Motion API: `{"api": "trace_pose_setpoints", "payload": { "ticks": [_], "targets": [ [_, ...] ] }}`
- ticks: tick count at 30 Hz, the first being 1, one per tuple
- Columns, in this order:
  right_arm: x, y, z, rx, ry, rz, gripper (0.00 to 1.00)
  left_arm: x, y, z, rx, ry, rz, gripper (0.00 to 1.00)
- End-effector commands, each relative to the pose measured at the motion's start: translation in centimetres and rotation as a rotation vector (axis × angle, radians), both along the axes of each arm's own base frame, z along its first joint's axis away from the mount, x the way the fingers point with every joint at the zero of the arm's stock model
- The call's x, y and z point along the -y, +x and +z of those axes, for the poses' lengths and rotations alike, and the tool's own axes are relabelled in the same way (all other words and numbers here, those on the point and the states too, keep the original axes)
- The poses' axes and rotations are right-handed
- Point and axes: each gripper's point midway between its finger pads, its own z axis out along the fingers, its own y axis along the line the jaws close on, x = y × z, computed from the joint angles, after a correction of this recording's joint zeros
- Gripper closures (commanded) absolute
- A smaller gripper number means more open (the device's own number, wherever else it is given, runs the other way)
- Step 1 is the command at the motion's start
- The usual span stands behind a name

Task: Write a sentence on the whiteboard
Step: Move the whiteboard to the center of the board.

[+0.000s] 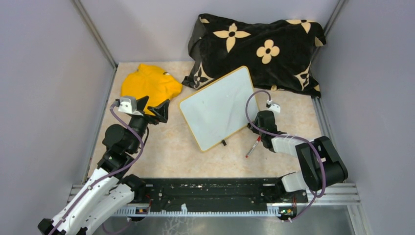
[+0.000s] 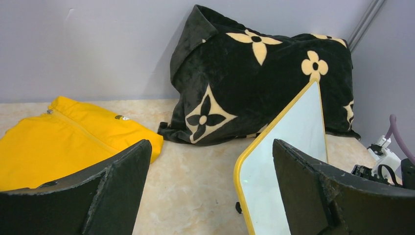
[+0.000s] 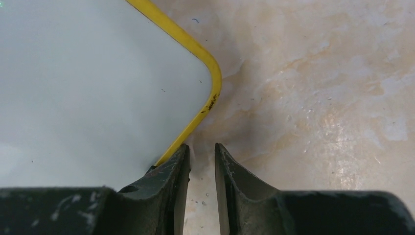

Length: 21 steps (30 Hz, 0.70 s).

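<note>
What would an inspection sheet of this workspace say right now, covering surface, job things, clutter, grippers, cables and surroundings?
Surface: beige marbled tabletop, no spills seen.
Job's things: whiteboard set askew mid-table, no writing seen on it; red marker lies on the table off the board's near right corner, not held.
Clutter: yellow cloth at far left; black flowered blanket bunched at the back.
Grippers: left gripper wide open, empty; right gripper narrowly open, nothing between its fingers, beside the board's corner.
Cables: left purple cable and right purple cable loop off the wrists, no snag seen.
Surroundings: plain grey walls on three sides.
</note>
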Motion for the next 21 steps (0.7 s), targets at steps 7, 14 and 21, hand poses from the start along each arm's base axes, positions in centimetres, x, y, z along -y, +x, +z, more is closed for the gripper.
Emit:
{"api": "trace_pose_setpoints", "payload": {
  "ticks": [7, 14, 21],
  "targets": [
    [-3.9, -1.1, 0.0, 0.007, 0.083, 0.118, 0.75, 0.1, 0.0, 0.3, 0.012, -0.008, -0.004, 0.01],
    [-5.9, -2.0, 0.1, -0.005, 0.101, 0.159, 0.75, 0.2, 0.0, 0.2, 0.009, -0.006, -0.009, 0.01],
    [-7.7, -2.3, 0.3, -0.016, 0.107, 0.205, 0.75, 0.2, 0.0, 0.1, 0.008, -0.003, -0.006, 0.01]
  ]
}}
